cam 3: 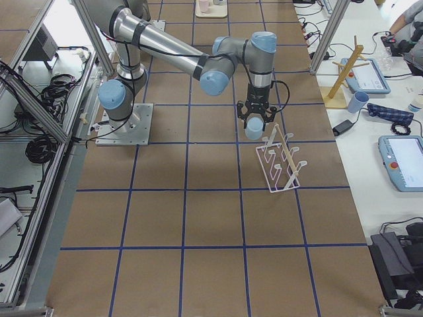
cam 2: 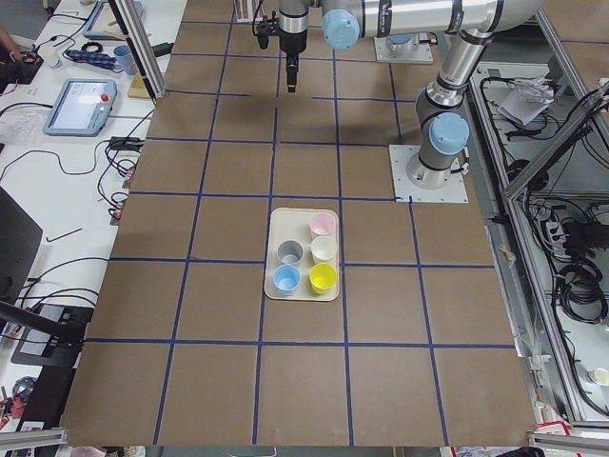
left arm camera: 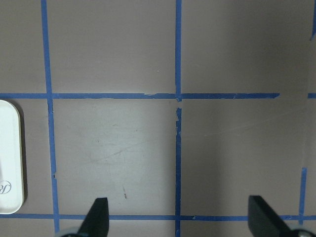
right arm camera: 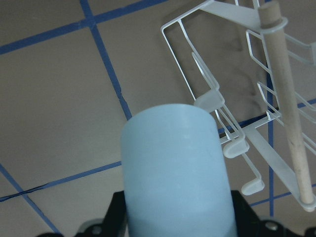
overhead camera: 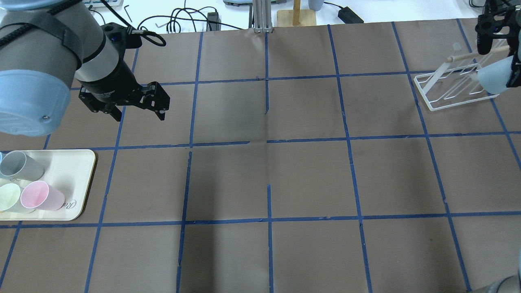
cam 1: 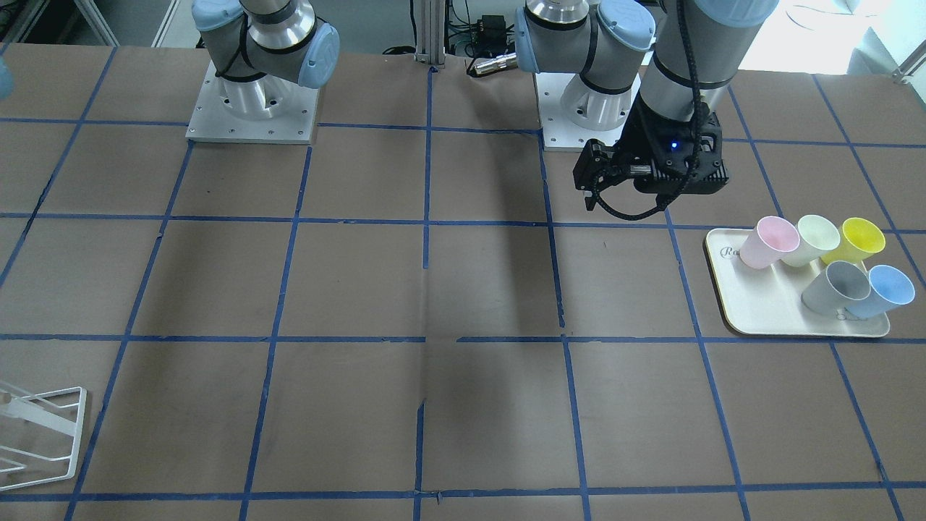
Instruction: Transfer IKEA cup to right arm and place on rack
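Observation:
My right gripper (overhead camera: 501,57) is shut on the pale sky-blue IKEA cup (overhead camera: 493,77) and holds it just above the near side of the white wire rack (overhead camera: 452,87). In the right wrist view the cup (right arm camera: 175,173) fills the centre, with the rack (right arm camera: 217,94) and its tan-tipped rod to its right. The exterior right view shows the cup (cam 3: 252,132) beside the rack's top (cam 3: 281,162). My left gripper (overhead camera: 140,115) is open and empty, hanging over bare table near the tray; the left wrist view shows its open fingertips (left arm camera: 98,215).
A cream tray (cam 1: 767,304) holds pink (cam 1: 767,242), pale green (cam 1: 810,240), yellow (cam 1: 857,240), grey (cam 1: 835,287) and brighter blue (cam 1: 882,291) cups. The brown table carries a blue tape grid. A wooden stand (overhead camera: 296,14) stands past the far edge.

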### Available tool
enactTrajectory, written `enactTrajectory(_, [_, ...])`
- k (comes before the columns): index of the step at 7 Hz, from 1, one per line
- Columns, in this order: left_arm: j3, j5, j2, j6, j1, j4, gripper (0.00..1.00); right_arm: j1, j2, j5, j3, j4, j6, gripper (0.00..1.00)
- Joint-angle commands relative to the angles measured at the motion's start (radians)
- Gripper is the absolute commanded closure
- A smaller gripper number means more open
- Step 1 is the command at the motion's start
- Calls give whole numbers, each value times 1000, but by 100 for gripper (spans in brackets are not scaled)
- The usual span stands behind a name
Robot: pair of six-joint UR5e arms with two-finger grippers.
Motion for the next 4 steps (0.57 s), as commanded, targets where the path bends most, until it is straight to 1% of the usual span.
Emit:
enactTrajectory(1, [7, 2, 14, 7, -14, -31, 0, 8, 35, -8, 4, -46, 22, 78])
enactTrajectory(2, [10, 2, 18, 10, 3, -31, 0, 11, 52, -8, 2, -52, 64, 77])
enactTrajectory(3, [10, -9, 0, 10, 15, -28, 0, 11, 70, -5, -2, -55, 68, 76])
enactTrajectory(4, [8, -73, -3, 10, 32, -29, 0, 13, 75, -2, -2, -52, 97, 76])
